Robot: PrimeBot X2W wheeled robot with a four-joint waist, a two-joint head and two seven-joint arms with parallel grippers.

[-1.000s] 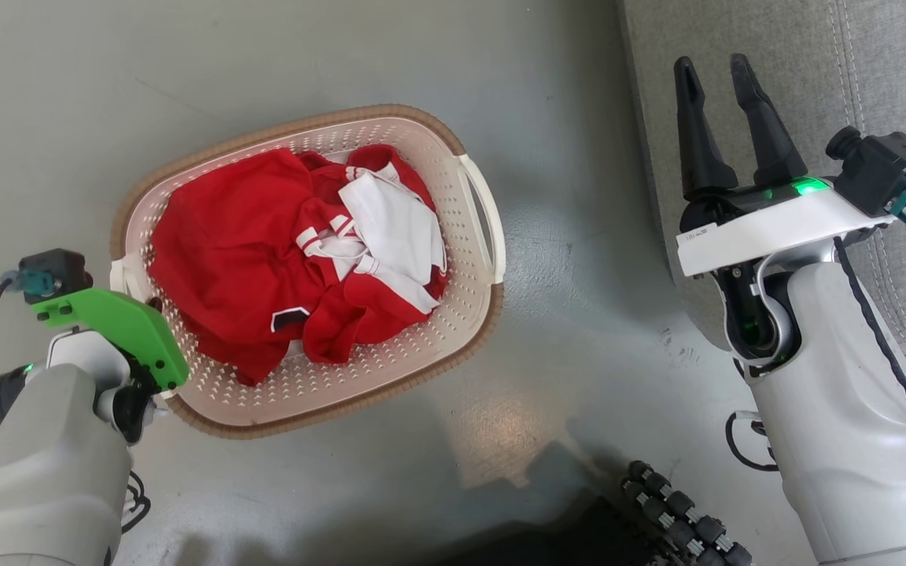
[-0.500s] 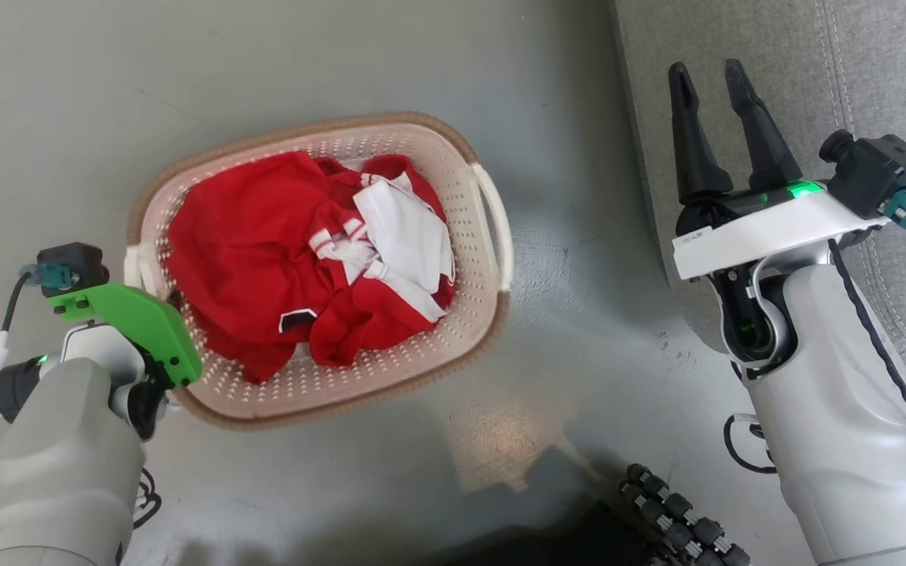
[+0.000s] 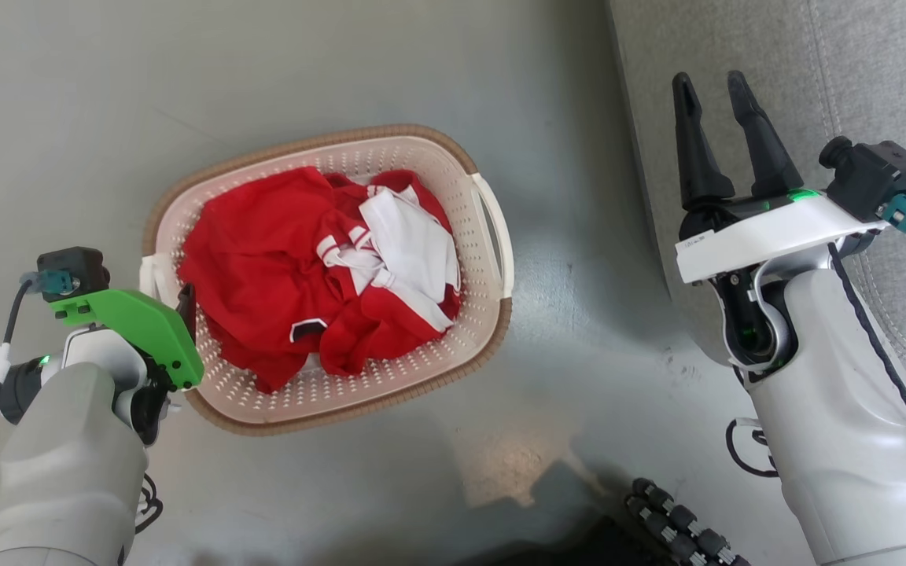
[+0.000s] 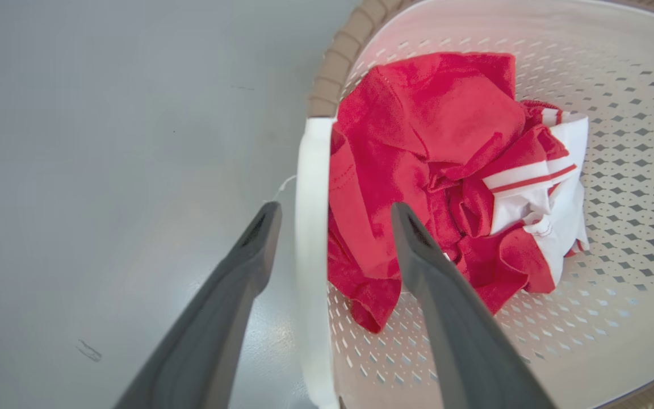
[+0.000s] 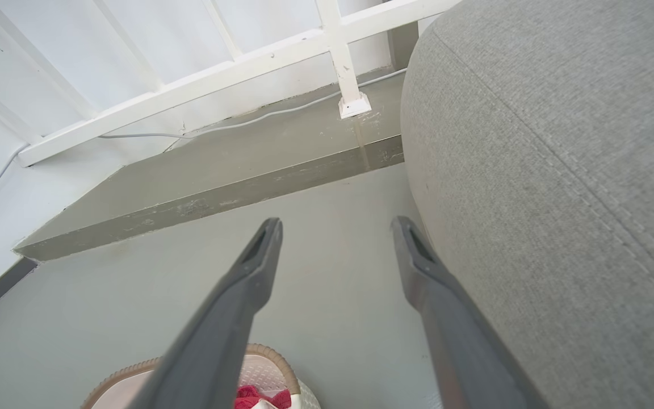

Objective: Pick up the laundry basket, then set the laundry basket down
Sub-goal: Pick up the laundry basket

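Note:
The laundry basket (image 3: 470,316), cream perforated plastic with a brown rim, sits on the grey floor holding red and white clothes (image 3: 264,259). My left gripper (image 3: 172,306) is at the basket's left end. In the left wrist view it (image 4: 335,209) is open, and its fingers straddle the white loop handle (image 4: 310,199): one outside the basket (image 4: 616,85), one over the clothes. My right gripper (image 3: 709,79) hangs open and empty, well to the right beside the sofa. It (image 5: 335,221) points at bare floor, with the basket's rim (image 5: 270,363) low in that view.
A grey sofa (image 3: 815,63) fills the right side, close to my right gripper; it also shows as a grey sofa (image 5: 560,170) in the right wrist view. A raised step (image 5: 219,176) with a white railing (image 5: 338,51) lies ahead. My dark wheeled base (image 3: 681,527) shows at the bottom.
The basket's left end and my left gripper have shifted right in the head view. A dark finger now shows by the left handle. The right arm has barely moved.

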